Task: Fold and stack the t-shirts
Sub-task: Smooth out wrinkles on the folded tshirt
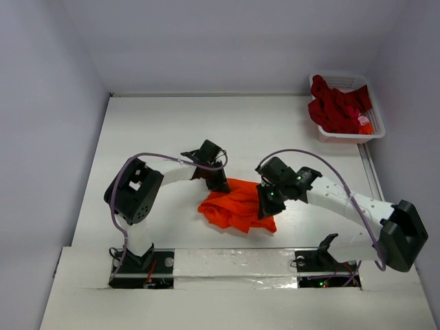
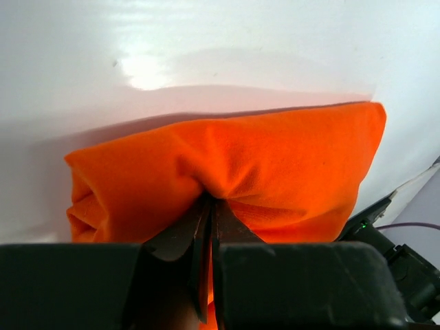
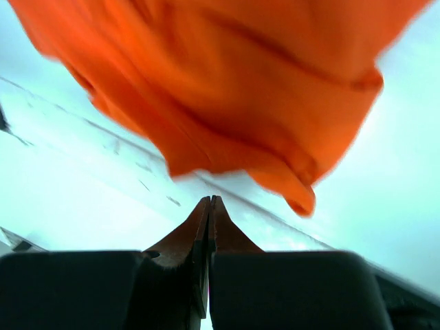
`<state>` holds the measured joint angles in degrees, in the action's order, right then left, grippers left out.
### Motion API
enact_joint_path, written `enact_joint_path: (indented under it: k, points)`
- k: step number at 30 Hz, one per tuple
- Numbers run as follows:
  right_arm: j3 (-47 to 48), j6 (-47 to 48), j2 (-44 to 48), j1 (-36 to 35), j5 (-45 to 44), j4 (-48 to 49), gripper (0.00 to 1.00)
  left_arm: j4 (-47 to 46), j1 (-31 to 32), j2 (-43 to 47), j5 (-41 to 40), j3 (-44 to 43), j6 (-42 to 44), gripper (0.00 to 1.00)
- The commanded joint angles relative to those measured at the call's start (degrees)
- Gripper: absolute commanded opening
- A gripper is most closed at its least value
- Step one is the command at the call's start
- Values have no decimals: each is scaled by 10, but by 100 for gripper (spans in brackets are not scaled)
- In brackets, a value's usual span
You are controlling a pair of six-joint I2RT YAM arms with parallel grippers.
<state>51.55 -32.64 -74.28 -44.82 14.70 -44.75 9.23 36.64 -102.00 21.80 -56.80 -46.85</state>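
A bright orange t-shirt point(image 1: 237, 205) lies crumpled at mid-table between the two arms. My left gripper point(image 1: 218, 181) is at its upper left edge; in the left wrist view the gripper point(image 2: 211, 200) is shut on a pinched fold of the orange t-shirt point(image 2: 275, 158). My right gripper point(image 1: 267, 204) is over the shirt's right side. In the right wrist view that gripper point(image 3: 210, 200) is shut with nothing between its fingers, and the orange t-shirt point(image 3: 227, 89) hangs blurred just beyond the tips without touching them. Darker red t-shirts point(image 1: 337, 106) are heaped in the basket.
A white plastic lattice basket point(image 1: 349, 137) stands at the back right corner of the white table point(image 1: 158, 130). A strip of tape runs along the table's near edge point(image 1: 234, 262), between the arm bases. Grey walls enclose the table on three sides.
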Motion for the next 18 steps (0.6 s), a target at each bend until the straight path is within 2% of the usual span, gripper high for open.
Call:
enact_joint_path:
  k: [1,5,7,13,18]
  points:
    - [-27,-23,46,-11,-21,-34,0,-13,2,-19,-4,-31,-3,0]
    - [14,-21,73,-11,-63,-62,0,-13,2,-31,0,-45,-3,0]
    - [68,-21,61,-11,-80,-74,0,-2,2,-30,-3,-52,4,0]
    - [187,-22,-41,-5,-116,-54,0,10,2,-8,-6,-40,3,0]
    - [170,-15,-122,-4,-78,14,0,18,2,3,-10,-43,2,0]
